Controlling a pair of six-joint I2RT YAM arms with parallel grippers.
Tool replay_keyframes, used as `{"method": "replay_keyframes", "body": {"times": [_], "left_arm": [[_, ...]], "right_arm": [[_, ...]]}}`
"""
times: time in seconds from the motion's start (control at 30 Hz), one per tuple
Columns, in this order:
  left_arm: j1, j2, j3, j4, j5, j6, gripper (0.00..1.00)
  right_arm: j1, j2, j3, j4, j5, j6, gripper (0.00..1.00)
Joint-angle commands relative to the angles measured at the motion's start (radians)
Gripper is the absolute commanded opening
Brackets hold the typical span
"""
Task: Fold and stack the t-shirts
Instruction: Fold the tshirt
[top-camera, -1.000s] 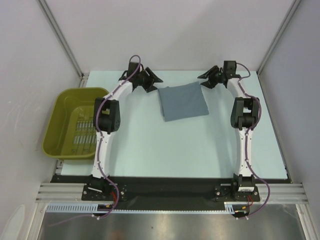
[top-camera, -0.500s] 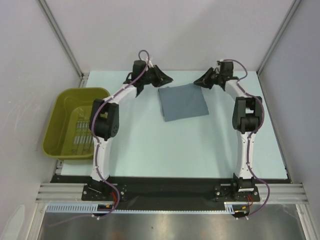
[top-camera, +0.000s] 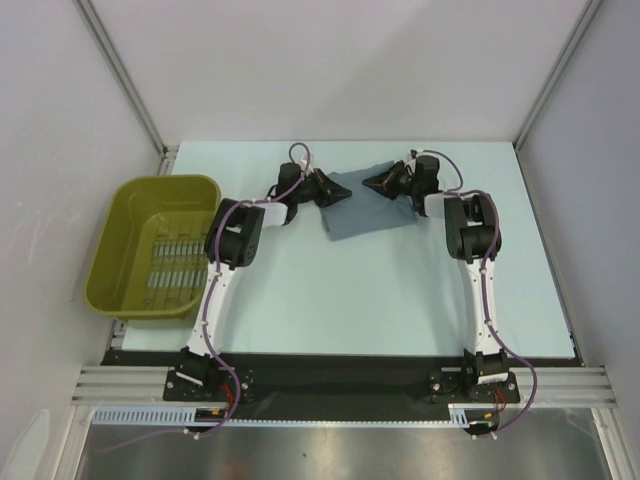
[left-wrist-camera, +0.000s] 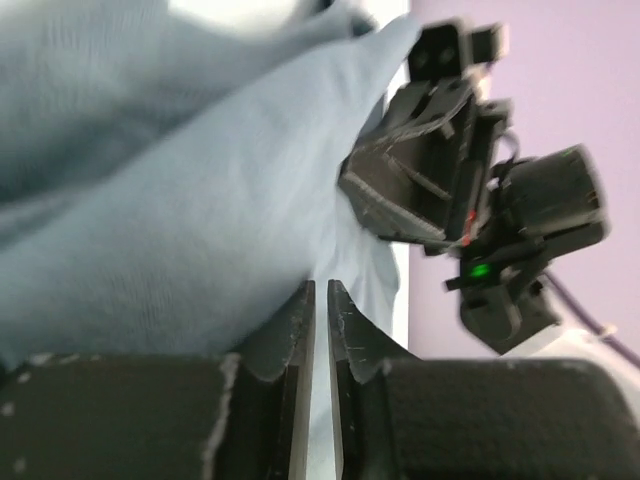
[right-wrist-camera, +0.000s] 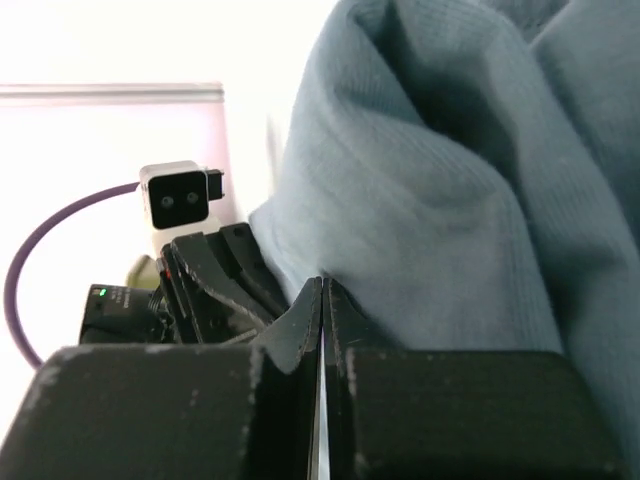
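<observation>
Slate blue-grey cotton, soft and finely knit, bunches against the tips of your right gripper (right-wrist-camera: 321, 281). Its two matt black fingers are pressed flat together with no gap between them, pinching a rounded fold of the t-shirt (right-wrist-camera: 430, 180). Your left gripper (left-wrist-camera: 321, 286) is clenched almost as far: its wedge-shaped fingers leave only a thin slit, and the cloth comes down to their tips in a smooth sloping ridge, so it too is grasping the t-shirt. From above, you can see both grippers facing each other at the far edge of the garment, their tips close together midway between its far corners. The cloth is gathered and raised there, while the near part lies flat as a plain, roughly rectangular patch. The t-shirt sits on the pale mint table (top-camera: 340, 290), in the far middle, between the two arms. Each arm is a chain of white links and black joints, with a purple cable running along it. An olive plastic basket (top-camera: 105, 262), with rounded corners and a slotted floor, stands at the left edge of the table, well apart from the t-shirt.
</observation>
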Motion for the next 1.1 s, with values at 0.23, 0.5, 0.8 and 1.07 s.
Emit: {"method": "replay_keyframes", "body": {"times": [0.23,0.5,0.8,1.07], "left_arm": [[0.033,0.075,0.132,0.016,-0.029,-0.027,0.13],[0.033,0.087,0.14,-0.023,-0.02,-0.01,0.12],[0.034,0.099,0.195,-0.054,-0.003,-0.009,0.12],[0.048,0.105,0.314,-0.127,-0.005,-0.03,0.14]], "right_arm": [[-0.026,0.075,0.099,0.069,0.244,0.048,0.0],[-0.029,0.136,0.294,-0.126,0.425,0.051,0.03],[-0.032,0.227,0.478,-0.216,0.562,0.16,0.09],[-0.087,0.158,0.403,-0.184,0.553,0.297,0.09]]}}
